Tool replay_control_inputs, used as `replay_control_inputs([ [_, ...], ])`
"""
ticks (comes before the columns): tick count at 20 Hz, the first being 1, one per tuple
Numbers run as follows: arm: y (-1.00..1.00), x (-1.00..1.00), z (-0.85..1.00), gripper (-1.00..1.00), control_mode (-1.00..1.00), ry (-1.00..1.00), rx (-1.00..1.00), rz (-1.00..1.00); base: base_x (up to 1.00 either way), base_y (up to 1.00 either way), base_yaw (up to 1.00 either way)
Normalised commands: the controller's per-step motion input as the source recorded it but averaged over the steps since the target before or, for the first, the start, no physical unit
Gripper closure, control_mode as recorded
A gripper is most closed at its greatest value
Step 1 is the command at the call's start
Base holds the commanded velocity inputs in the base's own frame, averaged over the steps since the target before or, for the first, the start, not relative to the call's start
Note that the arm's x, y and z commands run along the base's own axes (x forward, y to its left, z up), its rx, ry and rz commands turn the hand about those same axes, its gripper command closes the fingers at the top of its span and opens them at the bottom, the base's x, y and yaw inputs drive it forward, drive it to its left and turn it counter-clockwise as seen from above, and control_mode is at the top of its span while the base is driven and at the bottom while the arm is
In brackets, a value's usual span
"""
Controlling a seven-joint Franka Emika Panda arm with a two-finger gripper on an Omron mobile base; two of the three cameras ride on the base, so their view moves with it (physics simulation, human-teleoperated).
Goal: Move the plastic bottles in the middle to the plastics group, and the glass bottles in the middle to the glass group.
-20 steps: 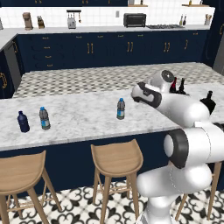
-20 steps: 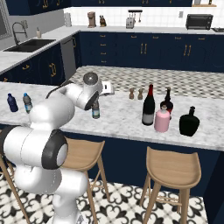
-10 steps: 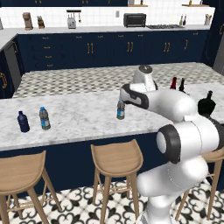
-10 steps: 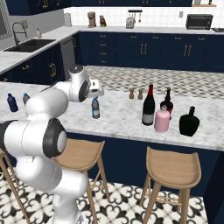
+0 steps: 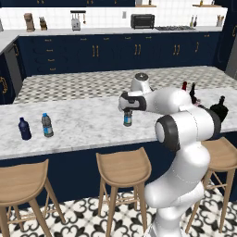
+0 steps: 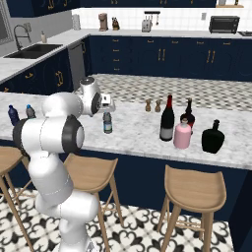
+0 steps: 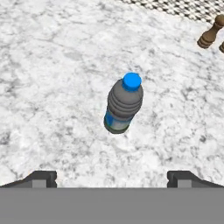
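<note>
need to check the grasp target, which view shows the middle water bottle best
The hand view: the water bottle stands upright, whole and unobstructed, blue cap and label band clear, ahead of the open gripper. In the right base view it is small and the hand covers its cap. In the left base view the hand covers its top.

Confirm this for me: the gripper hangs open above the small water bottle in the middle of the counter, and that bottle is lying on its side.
One thing is wrong: the water bottle is not lying down. It stands upright on the marble counter, blue cap up, as the hand view shows plainly. The rest holds: the gripper hangs open above it, touching nothing.
</note>
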Motion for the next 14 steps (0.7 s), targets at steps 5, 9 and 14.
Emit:
replay_control_inputs([
  [5,-0.05,0.06,0.00,-1.00,-1.00,-0.02,0.05,-0.10,0.00,0.00,0.00],
  [9,-0.01,0.03,-0.01,-1.00,-1.00,-0.03,0.09,-0.07,0.00,0.00,0.00],
  [14,-0.05,0.18,-0.02,-1.00,-1.00,-0.01,0.11,-0.06,0.00,0.00,0.00],
])
